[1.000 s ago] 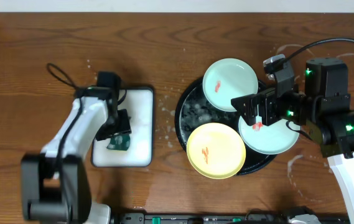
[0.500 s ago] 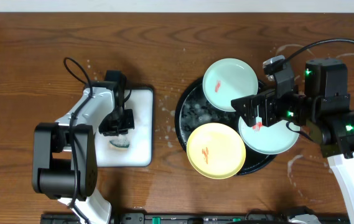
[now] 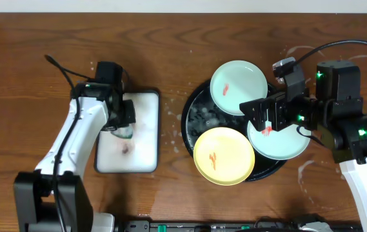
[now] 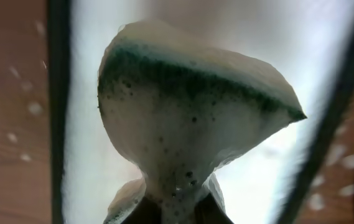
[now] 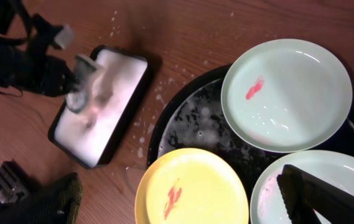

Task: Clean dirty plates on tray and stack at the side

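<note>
Presently, left pincer point(image 3: 124, 131) is clamping a foamy green sponge point(image 4: 189, 118) over the white tray point(image 3: 141, 154) at 9 o'clock on the surface point(image 3: 170, 38); right pincer point(image 3: 268, 119) is hovering wide open over the mint plate point(image 3: 289, 147) at 4 o'clock of the black tray point(image 3: 193, 116), second mint plate point(image 3: 238, 87) lying at 12 o'clock, yellow plate point(image 3: 224, 154) at 7 o'clock

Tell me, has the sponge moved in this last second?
Yes. The sponge, now pinched in the left pincer, has shifted along the white tray toward its far end, the top of the overhead view.
</note>
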Action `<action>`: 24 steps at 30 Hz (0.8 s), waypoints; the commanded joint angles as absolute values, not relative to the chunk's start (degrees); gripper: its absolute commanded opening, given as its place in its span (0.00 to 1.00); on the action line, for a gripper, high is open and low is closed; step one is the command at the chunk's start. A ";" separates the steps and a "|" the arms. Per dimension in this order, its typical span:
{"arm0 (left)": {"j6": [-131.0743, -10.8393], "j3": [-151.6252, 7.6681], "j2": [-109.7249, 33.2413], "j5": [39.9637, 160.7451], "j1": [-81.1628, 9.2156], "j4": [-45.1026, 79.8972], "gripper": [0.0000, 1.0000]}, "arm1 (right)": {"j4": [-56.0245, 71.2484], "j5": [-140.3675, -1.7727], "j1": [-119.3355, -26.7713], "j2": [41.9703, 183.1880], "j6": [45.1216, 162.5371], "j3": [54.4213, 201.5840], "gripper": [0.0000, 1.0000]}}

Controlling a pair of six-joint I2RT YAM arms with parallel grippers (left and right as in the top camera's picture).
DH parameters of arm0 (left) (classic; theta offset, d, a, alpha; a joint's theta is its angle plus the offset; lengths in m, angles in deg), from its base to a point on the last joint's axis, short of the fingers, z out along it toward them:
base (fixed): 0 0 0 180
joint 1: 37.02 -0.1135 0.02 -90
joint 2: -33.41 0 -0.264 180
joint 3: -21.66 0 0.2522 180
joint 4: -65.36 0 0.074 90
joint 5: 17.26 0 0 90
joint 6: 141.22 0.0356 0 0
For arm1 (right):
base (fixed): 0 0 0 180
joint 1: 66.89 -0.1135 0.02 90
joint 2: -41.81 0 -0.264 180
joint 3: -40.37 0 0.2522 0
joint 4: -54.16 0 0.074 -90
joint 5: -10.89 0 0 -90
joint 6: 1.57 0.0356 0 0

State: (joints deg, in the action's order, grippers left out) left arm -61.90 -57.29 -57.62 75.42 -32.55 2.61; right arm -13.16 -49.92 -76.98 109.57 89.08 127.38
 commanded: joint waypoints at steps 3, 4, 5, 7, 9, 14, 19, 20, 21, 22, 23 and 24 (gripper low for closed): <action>-62.90 -54.56 -59.67 75.31 -31.46 7.40 0.08 | -13.34 -48.87 -77.65 109.27 89.25 128.58 0.99; -62.90 -53.58 -60.31 75.31 -31.44 8.75 0.07 | -13.34 -48.87 -77.65 109.27 89.25 128.60 0.99; -62.90 -52.81 -60.94 75.31 -31.44 9.85 0.07 | -13.34 -48.87 -77.65 109.27 89.25 128.60 0.99; -62.88 -51.04 -63.28 75.31 -31.46 12.93 0.07 | -13.36 -48.87 -77.65 109.27 89.25 128.58 0.99; -62.90 -50.97 -65.20 75.33 -31.46 13.58 0.07 | -13.38 -48.87 -77.65 109.29 89.25 128.58 0.98; -64.41 -50.97 -67.80 75.35 -31.46 12.99 0.07 | -13.36 -52.66 -77.65 109.86 91.06 128.47 0.86; -66.20 -54.19 -67.63 75.33 -31.48 7.62 0.08 | -12.75 -62.86 -77.65 113.31 98.85 128.30 0.79; -66.18 -55.74 -67.48 75.33 -31.48 5.85 0.07 | -12.07 -63.93 -77.65 114.23 99.11 128.30 0.79; -66.14 -57.42 -67.26 75.33 -31.48 3.99 0.07 | -11.35 -65.03 -77.59 115.21 99.11 128.30 0.78; -66.14 -58.86 -67.02 75.33 -31.48 2.48 0.08 | -10.74 -65.88 -77.48 116.11 99.13 128.30 0.78; -66.14 -60.72 -66.67 75.33 -31.48 0.60 0.07 | -9.99 -66.75 -77.24 117.25 99.39 128.30 0.78; -66.16 -62.43 -66.36 75.37 -31.46 -1.00 0.08 | -9.45 -67.61 -76.89 118.29 100.27 128.30 0.78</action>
State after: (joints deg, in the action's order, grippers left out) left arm -65.13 -56.26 -67.19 75.44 -31.55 1.63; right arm -10.30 -62.01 -76.95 115.80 96.94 127.42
